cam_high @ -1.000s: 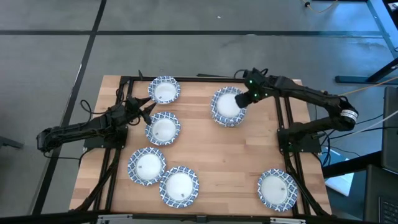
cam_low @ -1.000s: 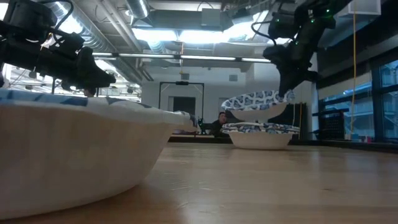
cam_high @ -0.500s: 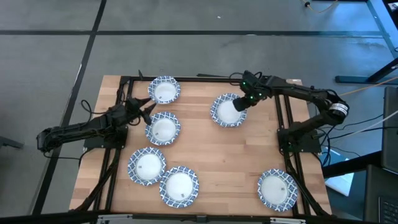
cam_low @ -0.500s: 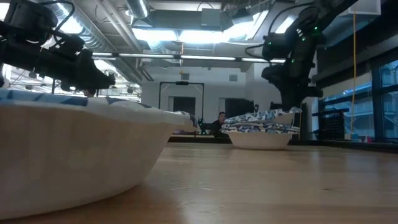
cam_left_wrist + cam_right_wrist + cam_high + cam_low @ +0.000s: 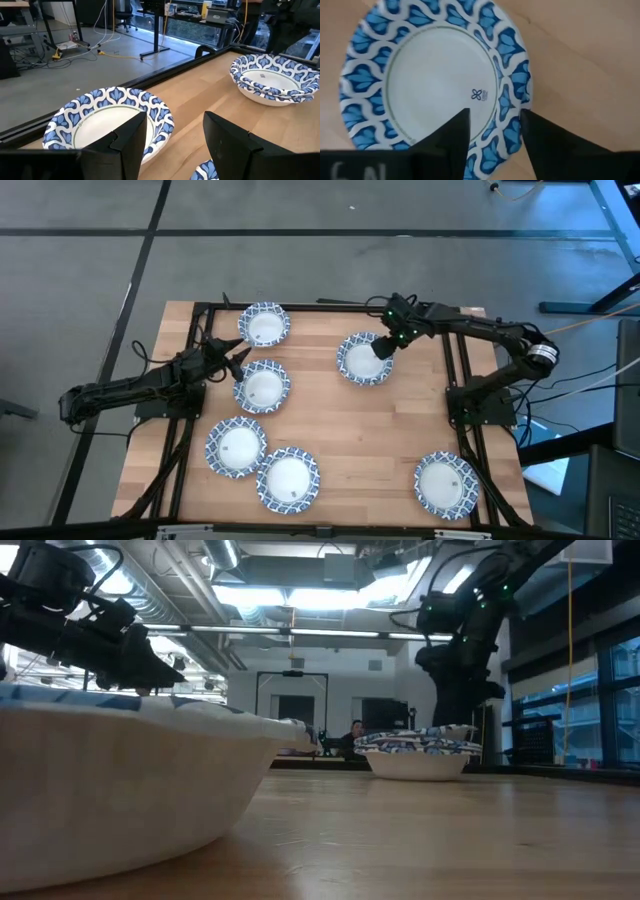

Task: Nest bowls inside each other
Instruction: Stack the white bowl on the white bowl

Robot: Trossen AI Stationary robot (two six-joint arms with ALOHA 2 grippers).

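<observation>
Right claw point(image 5: 384, 346): over the stack of bowls at about 1 o'clock on the desk, at the stack's 2 o'clock rim; its fingers point(image 5: 451, 136) stand apart, one over the white inside and one over the patterned rim, clasping nothing.
Nested stack point(image 5: 364, 360): sits flat on the desk; in the low view point(image 5: 417, 751) and the left wrist view point(image 5: 275, 81) two patterned rims show one inside the other, the upper bowl seated slightly tilted in the lower.
Stack's top bowl point(image 5: 435, 79): white inside with a small mark near its rim, blue-and-white pattern around it.
Left claw point(image 5: 237, 360): held above the desk at about 10 o'clock, between the far-left bowl and the bowl just below it; fingers point(image 5: 127, 142) parted and empty.
Far-left bowl point(image 5: 264, 326): alone at about 11 o'clock, also seen just ahead of the left claw point(image 5: 108, 119).
Second bowl point(image 5: 262, 387): at about 9 o'clock, just beside the left claw.
Near-left pair: one bowl point(image 5: 236, 447) and another point(image 5: 289, 481) at about 7 o'clock, rims touching.
Near-right bowl point(image 5: 446, 485): alone at about 5 o'clock, well apart from the others.
Desk point(image 5: 350, 430): pale wood.
</observation>
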